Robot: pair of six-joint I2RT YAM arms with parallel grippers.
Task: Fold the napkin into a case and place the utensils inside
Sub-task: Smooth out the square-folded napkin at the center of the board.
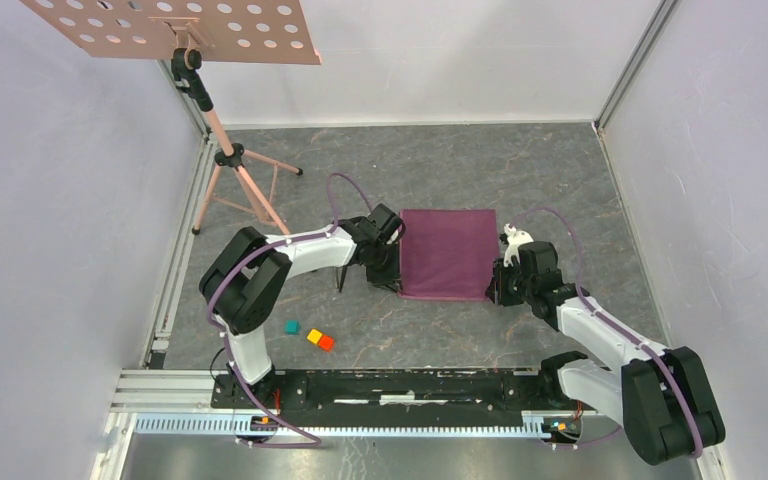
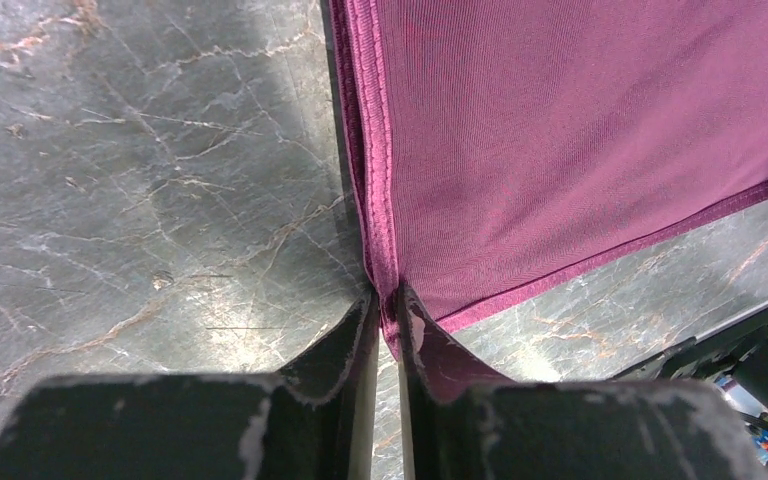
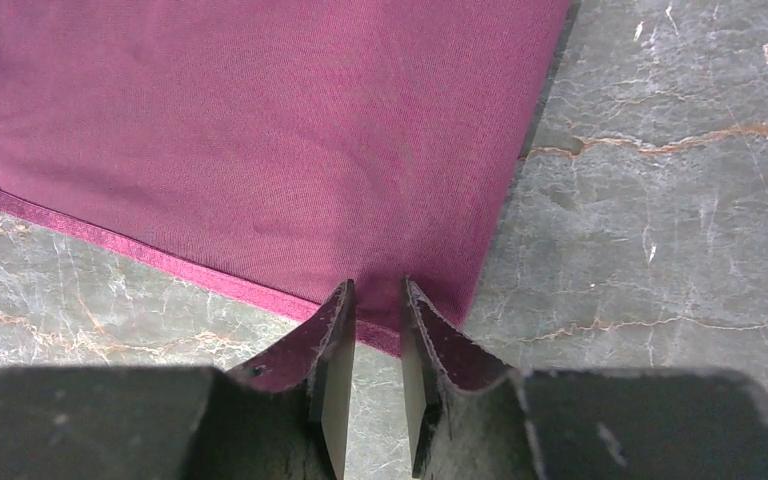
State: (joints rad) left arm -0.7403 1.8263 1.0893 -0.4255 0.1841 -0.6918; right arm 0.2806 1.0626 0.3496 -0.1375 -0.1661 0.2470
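Left gripper (image 2: 388, 298), right gripper (image 3: 377, 295) at napkin (image 1: 448, 252)

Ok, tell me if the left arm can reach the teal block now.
Probably, though not freely: the teal block lies uncovered near its base, but the left claw is pinching a corner of the napkin and must release first.

grey marbled table (image 1: 460, 160) bears the purple napkin (image 1: 448, 253), coloured blocks (image 1: 314, 336) and a tripod stand (image 1: 230, 157).

The napkin (image 2: 580, 140) runs off both wrist views' edges.
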